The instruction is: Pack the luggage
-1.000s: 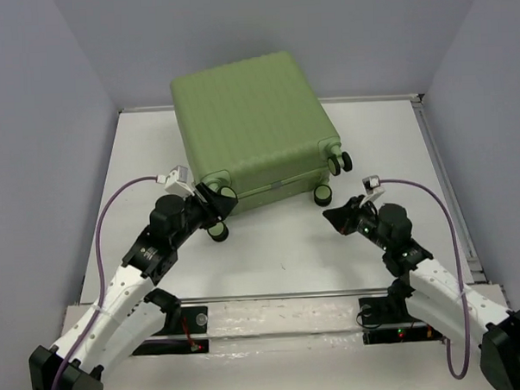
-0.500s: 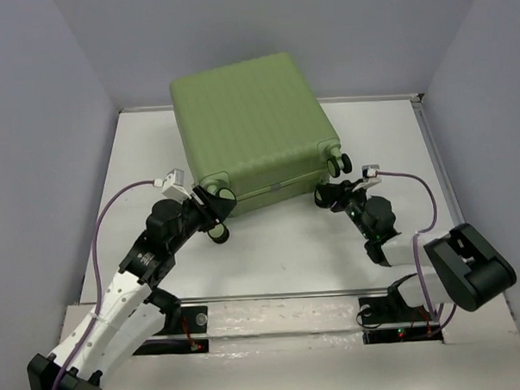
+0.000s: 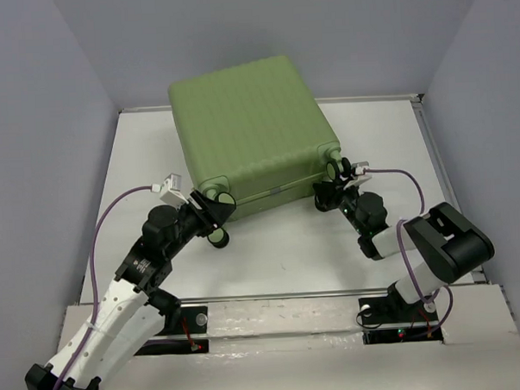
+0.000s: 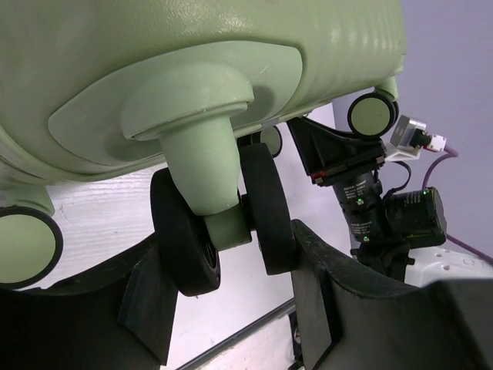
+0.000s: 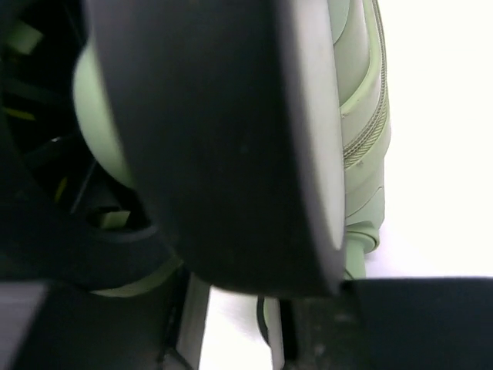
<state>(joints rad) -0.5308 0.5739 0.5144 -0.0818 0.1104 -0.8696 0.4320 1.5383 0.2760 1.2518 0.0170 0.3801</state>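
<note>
The right arm [image 3: 435, 248] has folded up, its elbow now raised beside its base, and its gripper [image 3: 327, 192] has swung in from the bare tabletop [image 3: 271, 255] right up to the suitcase's [image 3: 248, 118] near right wheel [image 5: 231, 154].

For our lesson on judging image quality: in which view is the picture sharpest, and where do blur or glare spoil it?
Top external: evenly lit, sharp, luggage crisp. Left wrist: caster wheel in focus. Right wrist: a black wheel looms blurred; table blown white.
</note>
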